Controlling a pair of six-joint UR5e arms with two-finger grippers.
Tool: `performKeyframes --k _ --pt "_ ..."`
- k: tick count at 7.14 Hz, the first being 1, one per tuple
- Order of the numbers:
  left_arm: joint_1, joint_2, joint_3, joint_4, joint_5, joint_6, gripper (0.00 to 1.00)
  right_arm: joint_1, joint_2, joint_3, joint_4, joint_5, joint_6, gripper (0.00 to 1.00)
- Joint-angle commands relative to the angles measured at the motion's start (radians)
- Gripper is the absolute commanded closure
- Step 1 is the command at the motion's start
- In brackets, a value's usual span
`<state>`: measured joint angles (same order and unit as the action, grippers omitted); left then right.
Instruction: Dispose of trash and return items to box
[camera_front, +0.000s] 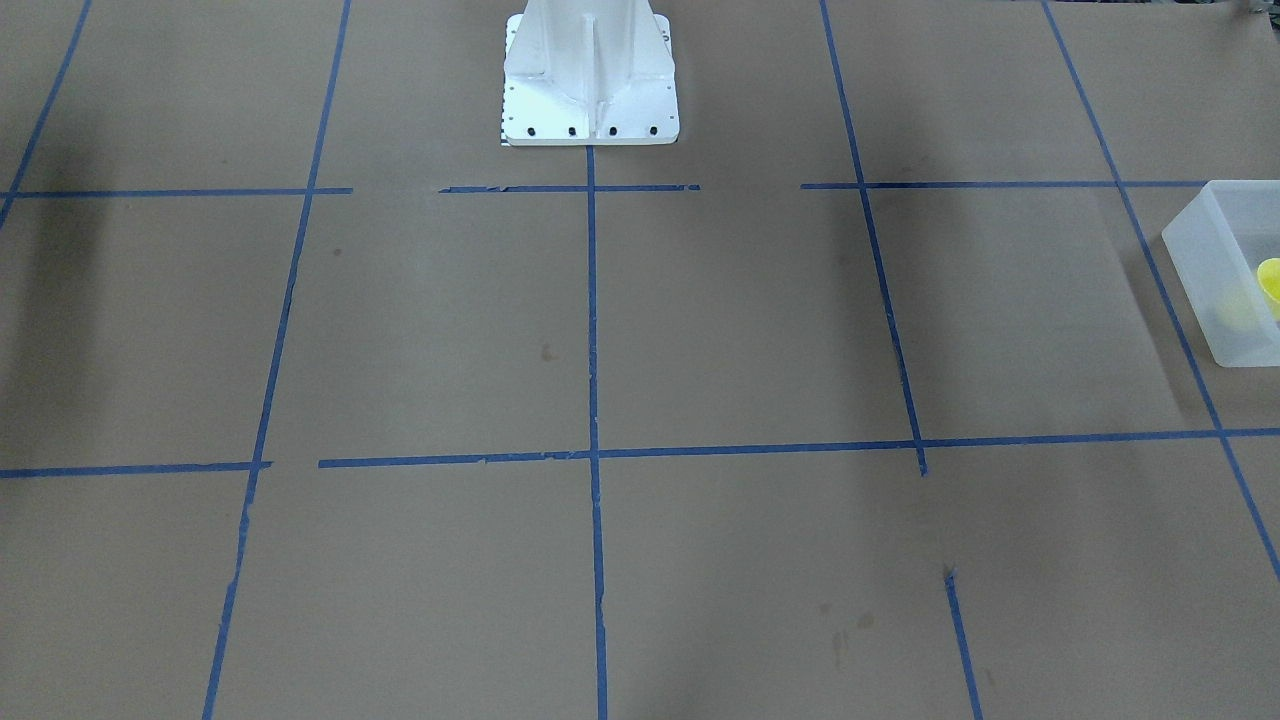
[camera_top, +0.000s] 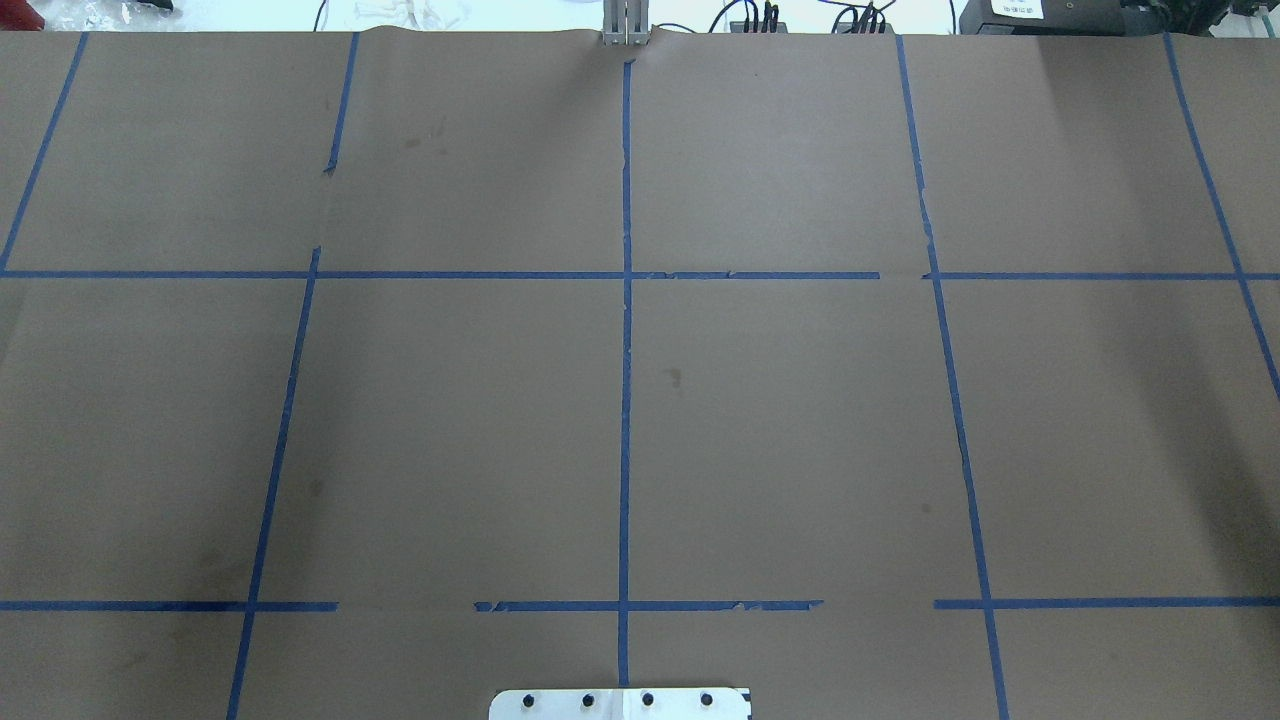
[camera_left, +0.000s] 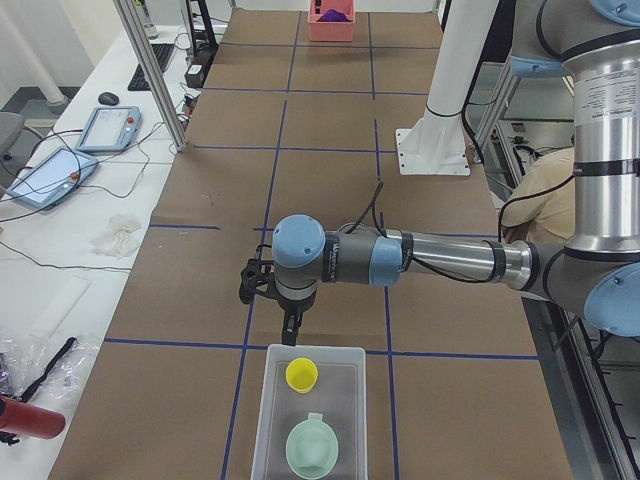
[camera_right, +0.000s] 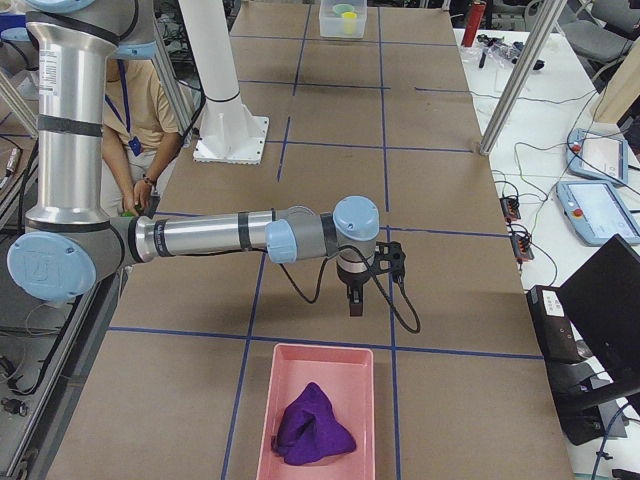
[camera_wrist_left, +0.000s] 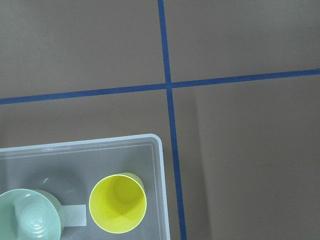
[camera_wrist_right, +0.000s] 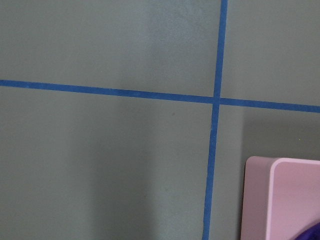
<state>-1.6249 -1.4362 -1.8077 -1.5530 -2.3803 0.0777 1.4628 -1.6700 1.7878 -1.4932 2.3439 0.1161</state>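
The frosted box (camera_left: 272, 400) stands at the table's end on my left, and part of it shows in the front-facing view (camera_front: 1215, 270). The yellow cup (camera_left: 301, 374) stands upright in it, beside the mint-green bowl (camera_left: 311, 449). The left wrist view looks down on the box rim (camera_wrist_left: 160, 170), the cup (camera_wrist_left: 118, 203) and the bowl (camera_wrist_left: 30, 217). My left gripper (camera_left: 290, 325) hangs well above the table beside the box's near edge. My right gripper (camera_right: 352, 300) hangs near a pink tray. I cannot tell whether either gripper is open or shut.
The pink tray (camera_right: 262, 400) holds a purple crumpled cloth (camera_right: 312, 428) at the table's end on my right; its corner shows in the right wrist view (camera_wrist_right: 280, 195). The white robot base (camera_front: 590, 90) stands at mid-table. A seated person (camera_right: 140, 120) is behind the robot.
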Motion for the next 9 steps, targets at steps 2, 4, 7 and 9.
performKeyframes --k 2,4,7,9 --pt "0.003 -0.018 0.063 -0.010 -0.010 -0.001 0.00 -0.012 0.007 0.002 0.007 -0.005 -0.108 0.00" --pt "0.003 -0.032 0.050 -0.010 -0.004 0.004 0.00 -0.012 0.007 0.007 0.005 0.005 -0.107 0.00" --pt "0.003 -0.040 0.063 -0.012 -0.005 0.004 0.00 -0.013 0.007 0.004 0.008 -0.001 -0.095 0.00" --pt "0.003 -0.033 0.082 -0.010 -0.003 0.005 0.00 -0.013 0.007 0.004 0.010 0.003 -0.093 0.00"
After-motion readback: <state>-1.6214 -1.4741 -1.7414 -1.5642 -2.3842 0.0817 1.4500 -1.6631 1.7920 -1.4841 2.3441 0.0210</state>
